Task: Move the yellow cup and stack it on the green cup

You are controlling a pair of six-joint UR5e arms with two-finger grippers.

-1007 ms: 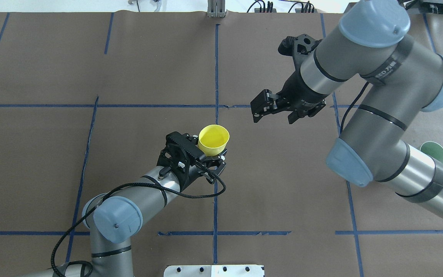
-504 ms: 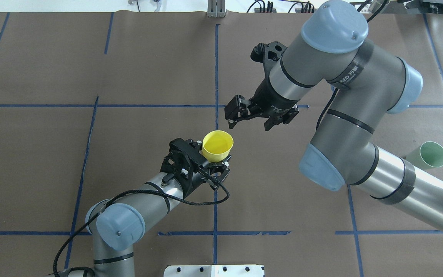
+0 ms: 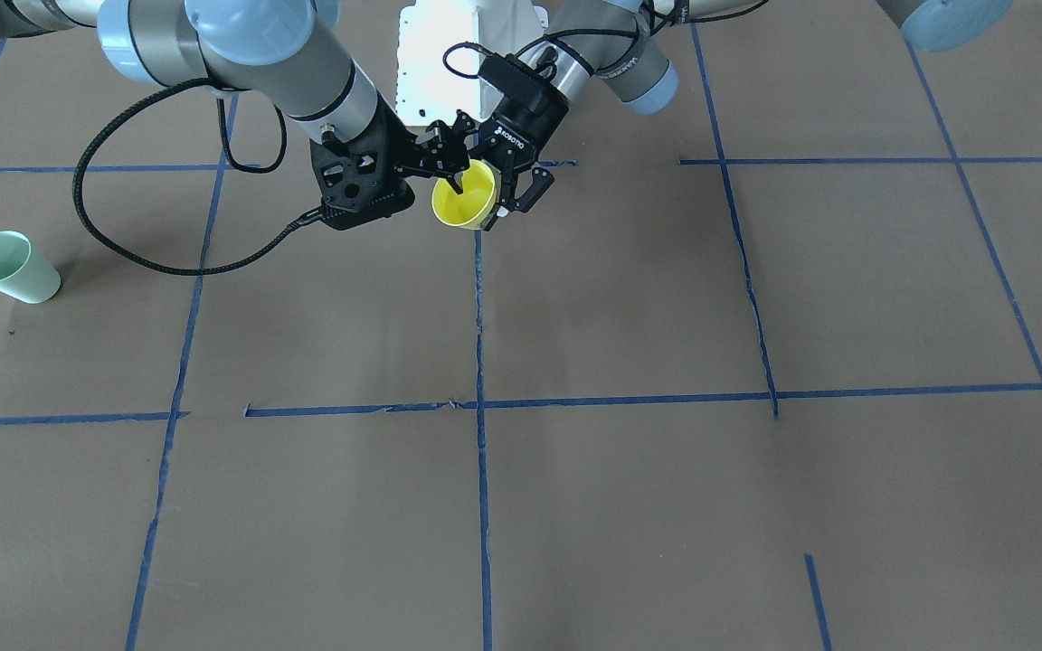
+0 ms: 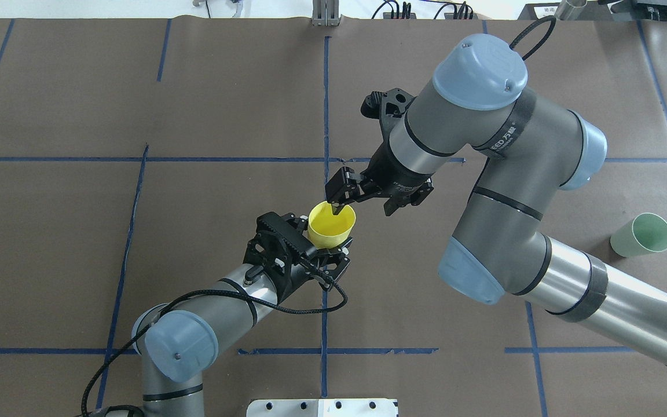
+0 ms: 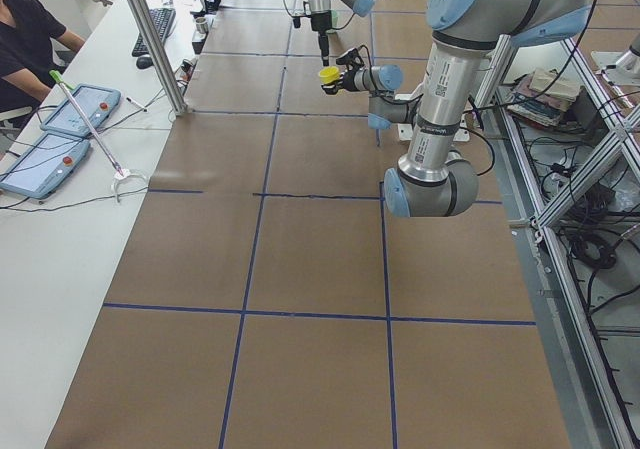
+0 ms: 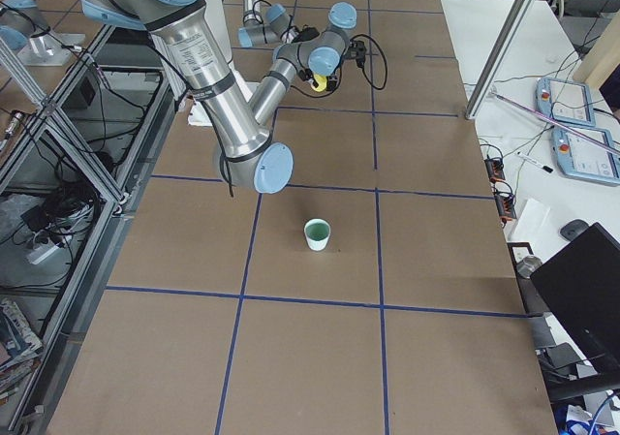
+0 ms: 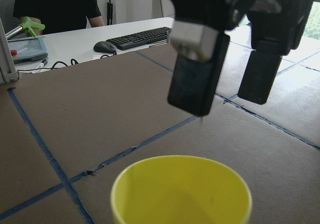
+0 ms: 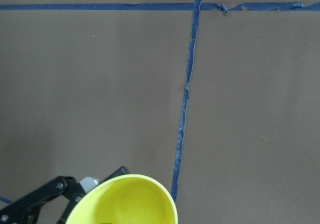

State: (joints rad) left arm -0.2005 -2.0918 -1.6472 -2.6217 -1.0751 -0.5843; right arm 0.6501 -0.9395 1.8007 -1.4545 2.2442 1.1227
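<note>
1. Since a second ago the right hand (image 4: 364, 204) has swung in from the right and now sits over the yellow cup (image 4: 331, 223)
2. That cup is tilted, held above the worktop (image 4: 79, 231) near its centre tape line, with its lower part clamped in the left hand (image 4: 326, 248)
3. The right hand is spread wide: one finger hangs over the cup's mouth and the other is outside the rim
4. The green cup (image 4: 643, 234) stands upright on the worktop, well apart, on the robot's right
</note>
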